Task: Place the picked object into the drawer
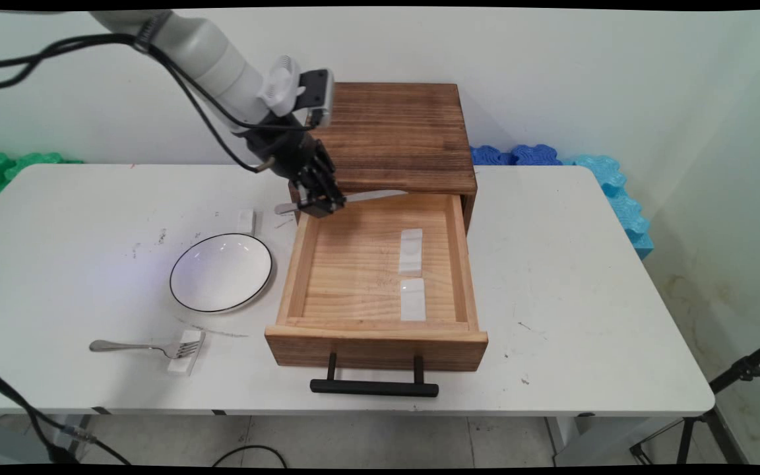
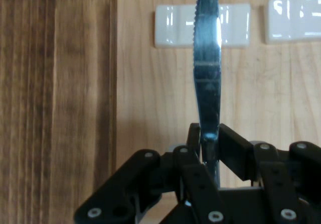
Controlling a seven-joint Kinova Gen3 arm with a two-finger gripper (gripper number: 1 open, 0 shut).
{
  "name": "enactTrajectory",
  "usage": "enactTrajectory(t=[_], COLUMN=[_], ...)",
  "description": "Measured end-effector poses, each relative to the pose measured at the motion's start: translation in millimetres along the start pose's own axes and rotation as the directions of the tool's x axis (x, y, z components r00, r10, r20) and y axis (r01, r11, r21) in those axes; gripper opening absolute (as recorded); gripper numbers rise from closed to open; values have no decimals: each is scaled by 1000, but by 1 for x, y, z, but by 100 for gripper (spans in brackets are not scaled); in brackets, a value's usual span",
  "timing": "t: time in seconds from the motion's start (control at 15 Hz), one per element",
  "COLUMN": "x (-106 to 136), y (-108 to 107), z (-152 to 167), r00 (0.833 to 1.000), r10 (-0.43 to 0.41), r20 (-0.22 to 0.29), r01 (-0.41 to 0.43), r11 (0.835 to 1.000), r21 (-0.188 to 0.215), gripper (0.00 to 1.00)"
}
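White tabletop and a pale wall frame the scene, with green and blue foam pieces along the table's far edge.

At the centre of things, the gripper point(image 1: 319, 201) is clenched on a table knife point(image 1: 353, 198), pinching it at the neck where handle meets blade. The knife lies roughly level, its blade reaching out over the back of the open drawer point(image 1: 301, 260) and its handle end poking out toward the table's left. In the hand view the serrated blade point(image 2: 208, 58) runs straight up from between the fingers, which suggests a centred, steady grip.

Below the blade, two white rests point(image 1: 411, 252) lie end to end on the drawer floor, toward its right side; they look suited to propping cutlery. The drawer stands pulled well out of a dark wooden box point(image 1: 400, 135), its black handle point(image 1: 373, 387) facing the near edge.

Outward on the table, a white bowl with a dark rim point(image 1: 221, 272) sits just left of the drawer. Nearer the front, a fork point(image 1: 136, 346) lies with its tines propped on another white rest point(image 1: 187, 352), and one more small white block point(image 1: 245, 220) lies beyond the bowl.
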Motion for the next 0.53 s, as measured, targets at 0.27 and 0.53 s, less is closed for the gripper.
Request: enactTrajectory(t=[0.27,0.53], x=[17,31], y=[-2,-1], z=[17,31], r00=[1000,1000], r10=[9,14], r20=[-4,-7], r01=[-9,-14], r11=[1000,1000], r21=[7,10], gripper=[0,0])
